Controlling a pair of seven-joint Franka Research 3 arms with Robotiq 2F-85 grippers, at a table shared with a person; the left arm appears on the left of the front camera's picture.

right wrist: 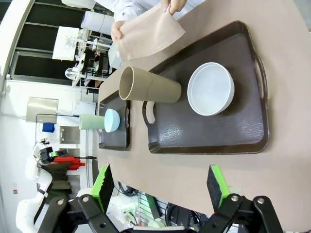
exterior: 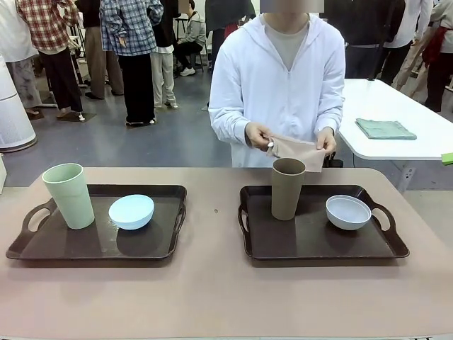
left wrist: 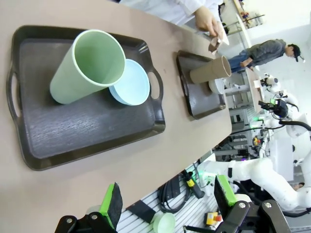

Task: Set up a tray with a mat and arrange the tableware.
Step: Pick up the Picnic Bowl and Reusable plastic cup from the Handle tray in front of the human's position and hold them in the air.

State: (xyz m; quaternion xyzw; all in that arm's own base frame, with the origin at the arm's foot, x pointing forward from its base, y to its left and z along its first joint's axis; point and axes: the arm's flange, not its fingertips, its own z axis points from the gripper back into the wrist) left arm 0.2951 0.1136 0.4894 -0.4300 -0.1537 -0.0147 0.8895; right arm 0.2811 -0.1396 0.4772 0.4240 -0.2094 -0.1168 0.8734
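- One brown table (exterior: pixel 212 297) fills the lower half of the front view. The task looks to be at its start, since no mat lies on anything yet.
- Two dark trays with handles sit well apart on it, the left tray (exterior: pixel 92 256) at lower left and the right tray (exterior: pixel 318 244) at lower right. Each holds one tumbler and one bowl, standing straight on the bare tray.
- A beige cloth (exterior: pixel 297 150), likely the mat, is held in both hands (exterior: pixel 258 134) of the person (exterior: pixel 283 71) at top centre. It hangs above the table's far edge, just behind the right tray.
- The green tumbler (exterior: pixel 69 196) stands upright at the left end of the left tray. The brown tumbler (exterior: pixel 287 188) stands upright at the left end of the right tray. Both look empty.
- The blue bowl (exterior: pixel 131 212) sits near the green tumbler. The whitish bowl (exterior: pixel 348 212) sits apart from the brown one. Both look empty.
- The left claw (left wrist: pixel 167 194) and the right claw (right wrist: pixel 159 179) hang above the table's near edge, spread wide, holding nothing.
- Next, I judge, a tray must be cleared of its tumbler and bowl so the mat can go under them.
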